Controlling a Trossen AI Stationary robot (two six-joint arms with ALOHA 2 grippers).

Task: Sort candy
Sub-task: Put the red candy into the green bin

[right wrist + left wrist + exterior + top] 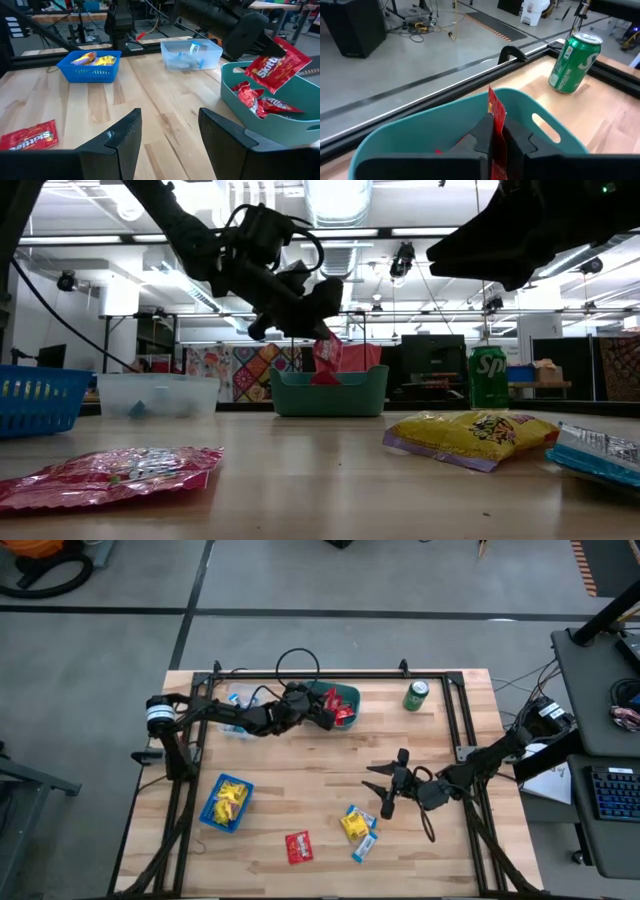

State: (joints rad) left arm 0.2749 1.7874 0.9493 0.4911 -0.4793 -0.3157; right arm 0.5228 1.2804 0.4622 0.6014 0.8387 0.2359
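My left gripper [328,718] reaches from the table's left over the teal bin [347,693] at the far middle. It is shut on a red candy packet [277,62], which is above more red packets [255,100] lying in the bin. My right gripper [385,788] stands open above bare wood right of centre, with nothing between its fingers. On the near table lie a red packet [298,847], a yellow packet [353,824] and blue-and-white wrappers [364,846]. My left gripper pinches the red packet between its two fingers, seen edge-on in the left wrist view [495,117]. The fingers [517,140] come nearly level from the table's left. The packet sticks out past them, tilted, lifted clear above the bin's inside [445,130].
A blue basket [212,812] with yellow packets stands near left. A clear tub [238,700] with blue-and-white wrappers stands far left. A green can [416,695] stands upright at the far right. Black rails [455,710] frame the table.
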